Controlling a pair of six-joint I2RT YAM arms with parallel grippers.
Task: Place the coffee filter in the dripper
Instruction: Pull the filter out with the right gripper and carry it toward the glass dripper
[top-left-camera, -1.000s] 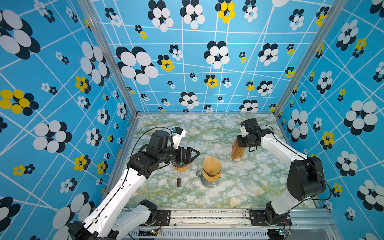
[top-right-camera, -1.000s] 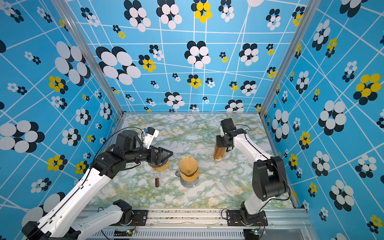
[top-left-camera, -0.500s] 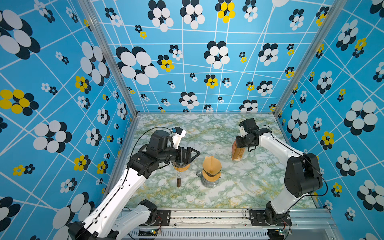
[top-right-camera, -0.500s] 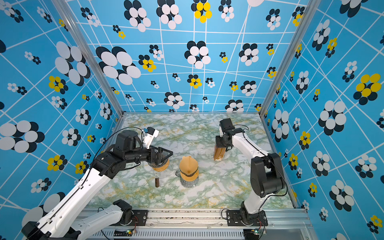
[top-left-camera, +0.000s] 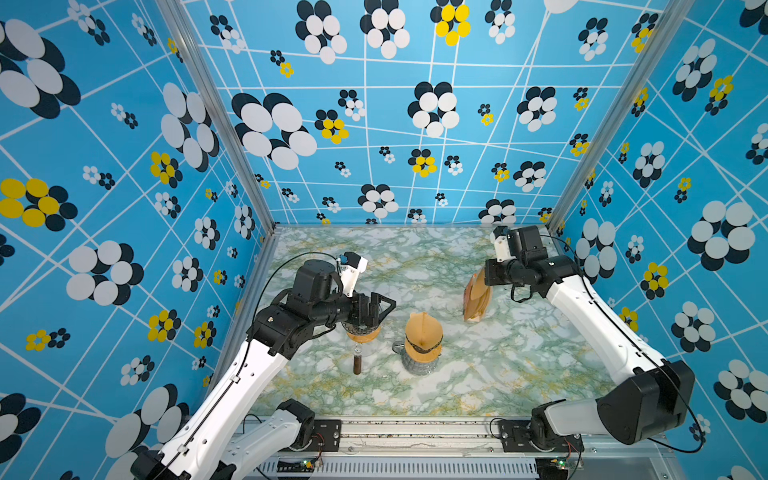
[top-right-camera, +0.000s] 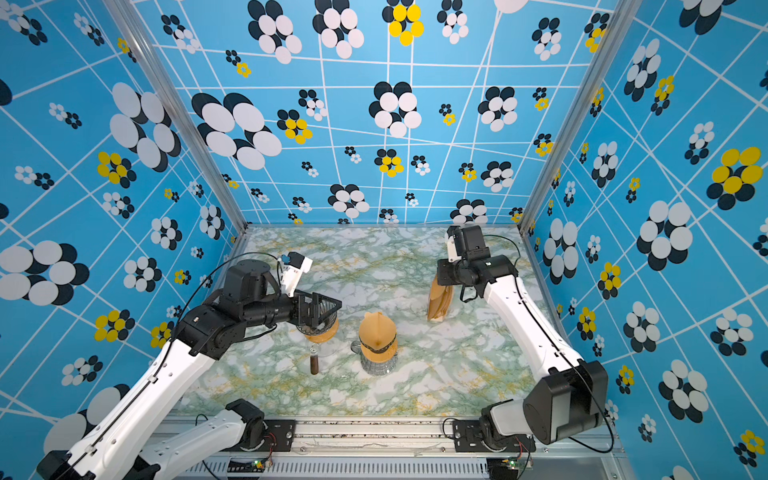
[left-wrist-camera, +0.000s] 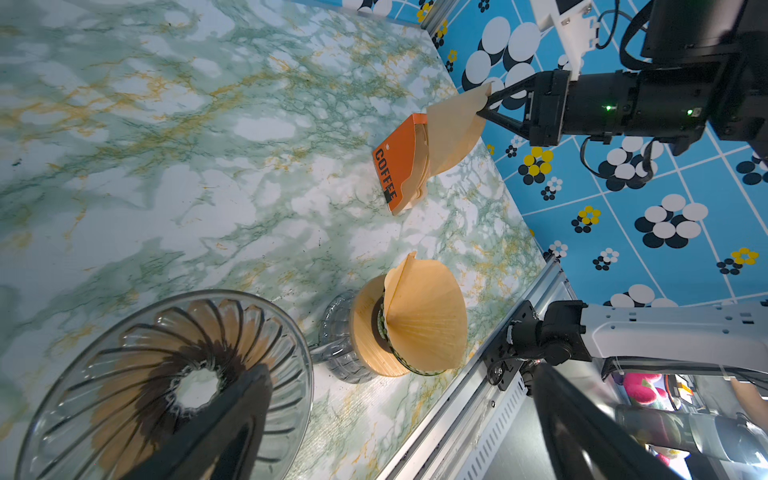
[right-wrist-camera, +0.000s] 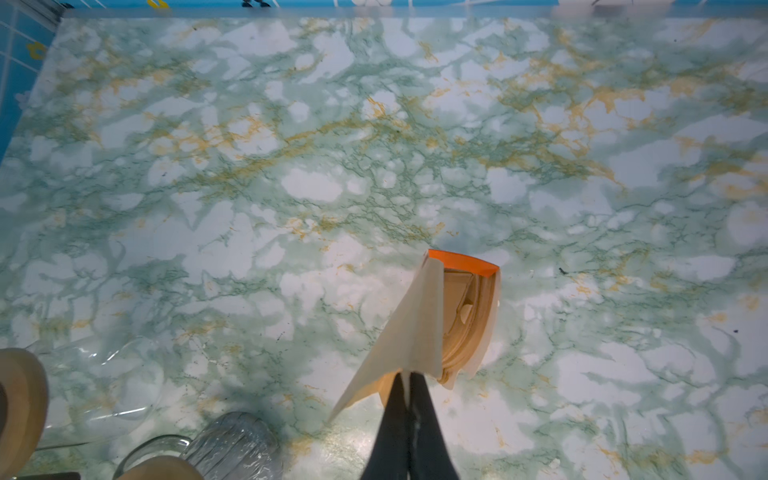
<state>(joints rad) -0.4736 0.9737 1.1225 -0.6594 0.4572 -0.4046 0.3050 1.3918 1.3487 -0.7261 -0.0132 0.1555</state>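
A ribbed glass dripper (top-left-camera: 360, 332) (top-right-camera: 320, 332) (left-wrist-camera: 104, 374) stands on the marble table, left of centre. My left gripper (top-left-camera: 384, 307) hovers just over it, open; one dark finger (left-wrist-camera: 216, 424) overlaps its rim and nothing sits between the jaws. At the right, an orange COFFEE box (left-wrist-camera: 395, 166) (right-wrist-camera: 469, 316) stands on end holding several filters. My right gripper (right-wrist-camera: 409, 374) (left-wrist-camera: 482, 110) (top-left-camera: 484, 273) is shut on the top corner of one pale paper coffee filter (right-wrist-camera: 411, 324) (left-wrist-camera: 453, 133), which is partly drawn up out of the box.
A glass carafe with a wooden collar and a paper filter in its mouth (top-left-camera: 422, 340) (top-right-camera: 376, 338) (left-wrist-camera: 415, 316) stands mid-table between the arms. A brown handle (top-left-camera: 357, 365) sticks out in front of the dripper. Blue patterned walls close three sides; a metal rail (top-left-camera: 415, 432) runs along the front.
My right gripper's jaws have closed fully on the filter's corner, and that arm's elbow has swung out toward the front right. The left arm and the dripper have not moved.
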